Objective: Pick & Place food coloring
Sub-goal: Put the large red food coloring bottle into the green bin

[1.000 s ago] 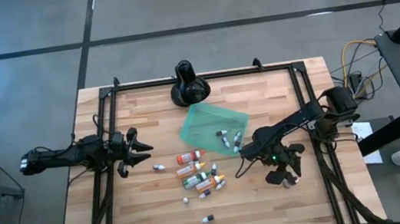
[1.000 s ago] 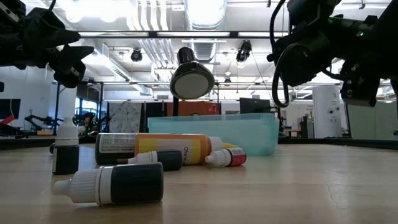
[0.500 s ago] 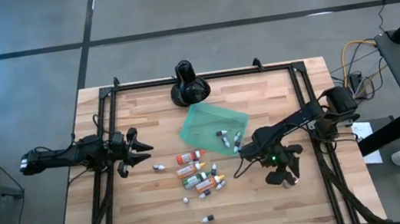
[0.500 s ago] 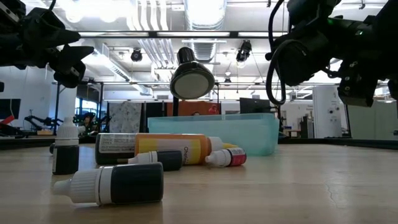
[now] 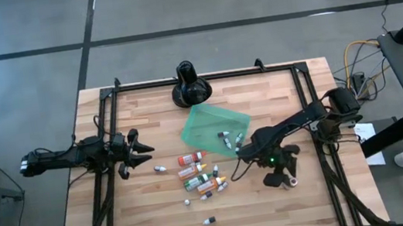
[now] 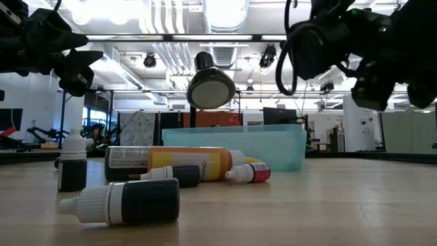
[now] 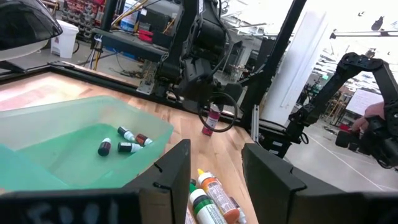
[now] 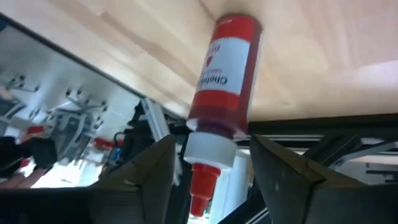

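One red bottle [image 8: 221, 93] now stands upright, cap up, between the right gripper's [image 5: 286, 177] widened, released fingers.

The right end effector [image 5: 291, 181] has shifted a little toward the left edge of the tabletop [image 5: 160, 216], and its arm has moved the same way. In the low view this arm now reaches farther across the picture and sits a bit higher than before. The red bottle [image 8: 222, 93] stands upright on the tabletop between the fingers [image 8: 150, 167] of this end effector (its jaws now wider apart, not touching it).
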Available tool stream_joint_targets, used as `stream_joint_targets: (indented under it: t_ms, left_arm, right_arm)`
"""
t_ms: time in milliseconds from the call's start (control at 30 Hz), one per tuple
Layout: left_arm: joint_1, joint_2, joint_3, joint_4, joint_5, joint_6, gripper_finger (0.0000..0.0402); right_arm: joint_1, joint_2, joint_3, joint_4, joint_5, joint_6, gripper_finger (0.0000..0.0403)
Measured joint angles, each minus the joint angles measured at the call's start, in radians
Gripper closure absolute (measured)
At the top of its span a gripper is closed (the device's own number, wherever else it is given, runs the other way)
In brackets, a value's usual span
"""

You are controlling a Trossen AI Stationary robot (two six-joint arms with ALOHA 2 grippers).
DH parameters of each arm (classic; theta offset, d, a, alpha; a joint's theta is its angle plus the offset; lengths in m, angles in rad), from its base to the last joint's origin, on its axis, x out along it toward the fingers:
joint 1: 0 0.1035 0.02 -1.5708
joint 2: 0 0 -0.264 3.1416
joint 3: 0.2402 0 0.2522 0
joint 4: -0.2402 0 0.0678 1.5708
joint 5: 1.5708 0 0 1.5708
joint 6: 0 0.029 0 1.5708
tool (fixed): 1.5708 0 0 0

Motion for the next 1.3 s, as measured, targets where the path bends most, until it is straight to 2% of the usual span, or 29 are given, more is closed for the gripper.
stream_joint_targets:
  t_ms: [367,700,1300]
  left_arm:
    - [-0.001,0.0,0.0,0.0,0.0,0.0,0.0284]
    - [-0.001,0.0,0.0,0.0,0.0,0.0,0.0284]
    - [0.0,0.0,0.0,0.0,0.0,0.0,0.0284]
  right_arm:
    - [0.0,0.0,0.004,-0.004,0.072,0.003,0.0138]
    - [0.0,0.0,0.005,-0.004,0.152,-0.021,0.0104]
    - [0.002,-0.024,0.176,-0.007,0.524,-0.075,0.0096]
